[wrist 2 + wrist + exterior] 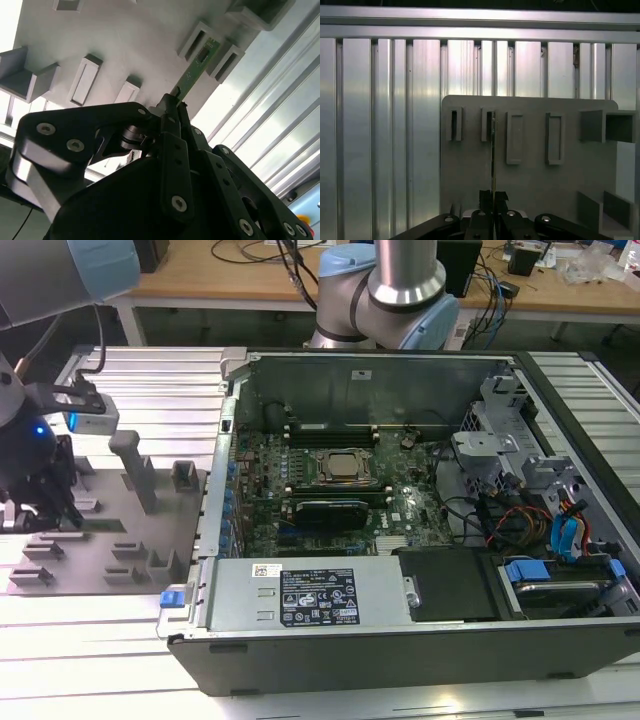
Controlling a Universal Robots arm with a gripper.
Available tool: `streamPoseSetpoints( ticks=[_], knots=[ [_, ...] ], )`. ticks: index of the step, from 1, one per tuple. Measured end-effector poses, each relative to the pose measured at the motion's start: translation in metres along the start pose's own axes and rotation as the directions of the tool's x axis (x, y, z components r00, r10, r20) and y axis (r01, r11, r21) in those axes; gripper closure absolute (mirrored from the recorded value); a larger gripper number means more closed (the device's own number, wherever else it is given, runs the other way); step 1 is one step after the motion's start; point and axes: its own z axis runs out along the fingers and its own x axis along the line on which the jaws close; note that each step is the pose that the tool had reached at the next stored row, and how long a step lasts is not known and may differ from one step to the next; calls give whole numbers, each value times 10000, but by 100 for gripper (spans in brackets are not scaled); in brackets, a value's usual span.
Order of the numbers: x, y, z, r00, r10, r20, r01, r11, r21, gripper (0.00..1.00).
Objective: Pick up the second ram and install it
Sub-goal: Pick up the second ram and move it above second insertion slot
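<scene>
We hold the black end effector (172, 102) pinched on the near end of the long, thin green ram stick (198, 64), whose far end is clear above the grey slotted holders (125, 45) just ahead. If we insert it askew, it may jam or flex.

The label (316, 597) on the power supply (375, 585) seems unreadable.
</scene>
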Motion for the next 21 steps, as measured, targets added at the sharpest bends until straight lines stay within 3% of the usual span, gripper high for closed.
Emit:
streamPoseSetpoints(
  ticks=[21],
  knots=[
    [-26,0,-384,10000,0,0,0,10000,0,89]
  ],
)
